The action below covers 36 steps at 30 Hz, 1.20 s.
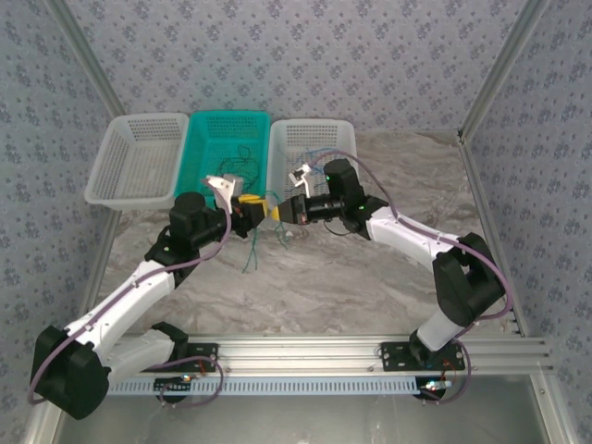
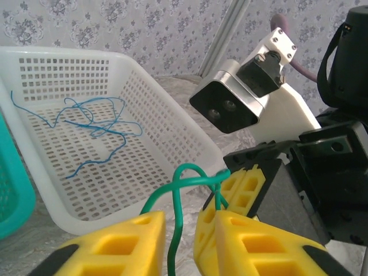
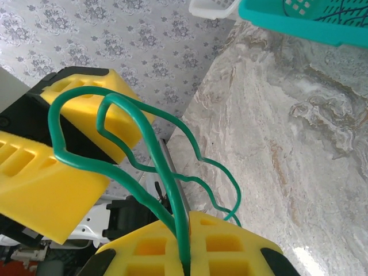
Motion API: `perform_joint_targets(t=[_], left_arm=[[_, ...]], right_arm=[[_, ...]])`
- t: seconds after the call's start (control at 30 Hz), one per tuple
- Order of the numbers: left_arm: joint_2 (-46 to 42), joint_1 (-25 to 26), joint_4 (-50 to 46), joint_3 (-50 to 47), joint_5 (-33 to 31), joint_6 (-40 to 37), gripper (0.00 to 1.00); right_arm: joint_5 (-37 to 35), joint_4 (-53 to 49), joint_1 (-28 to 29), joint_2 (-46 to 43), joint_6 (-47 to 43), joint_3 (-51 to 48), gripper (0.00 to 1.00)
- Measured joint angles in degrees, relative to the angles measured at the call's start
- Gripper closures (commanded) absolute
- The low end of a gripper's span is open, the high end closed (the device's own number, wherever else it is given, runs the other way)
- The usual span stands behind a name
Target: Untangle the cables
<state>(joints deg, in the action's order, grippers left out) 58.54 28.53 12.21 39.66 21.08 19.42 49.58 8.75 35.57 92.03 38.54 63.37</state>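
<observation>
Between the two grippers, above the marble table, hangs a green cable [image 1: 251,252]. My right gripper [image 3: 187,221] is shut on two strands of the green cable [image 3: 144,132], which loops up past the left gripper's fingers [image 3: 86,115]. My left gripper [image 2: 179,221] is open by a narrow gap; a strand of the green cable [image 2: 178,190] runs through that gap without being pinched. The right gripper's fingers [image 2: 246,185] sit just beyond. A blue cable [image 2: 95,123] lies in the white basket [image 2: 172,123]. A dark cable [image 1: 242,153] lies in the teal basket [image 1: 199,139].
Three baskets stand in a row at the back: white [image 1: 139,157], teal, white [image 1: 333,134]. The grippers [image 1: 250,207] [image 1: 276,211] meet just in front of the teal and right-hand baskets. Bare marble table [image 1: 333,277] lies toward the arm bases.
</observation>
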Motion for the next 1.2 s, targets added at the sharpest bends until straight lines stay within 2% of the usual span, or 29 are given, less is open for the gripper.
perform_joint_targets(t=[0.33,0.47,0.57,0.67,0.9,1.2], left_arm=[[2.6,0.0,-0.48,-0.09,1.25,0.13,0.78],[3.1,-0.02,-0.42,-0.46,1.46,0.35,1.0],[3.08,-0.02,-0.26,-0.48,1.27,0.55,1.0],[2.82,0.0,-0.44,-0.48,0.42,0.55,1.0],[-2.62,0.57,-6.45,-0.02,-4.94,1.22,1.0],[-7.89,-3.15,-16.22,3.1,-6.8,5.6,1.0]], right_arm=[[-0.26,-0.26,0.15,0.0,0.02,0.48,1.0],[-0.28,-0.39,0.15,-0.31,0.0,0.98,1.0],[-0.59,-0.44,0.15,-0.66,-0.13,0.98,1.0],[-1.64,-0.61,0.02,-0.79,-0.42,0.96,0.93],[-4.09,0.83,-1.86,-1.99,-0.31,-3.28,0.87],[-3.69,4.72,-2.82,-2.64,0.28,-8.11,0.9]])
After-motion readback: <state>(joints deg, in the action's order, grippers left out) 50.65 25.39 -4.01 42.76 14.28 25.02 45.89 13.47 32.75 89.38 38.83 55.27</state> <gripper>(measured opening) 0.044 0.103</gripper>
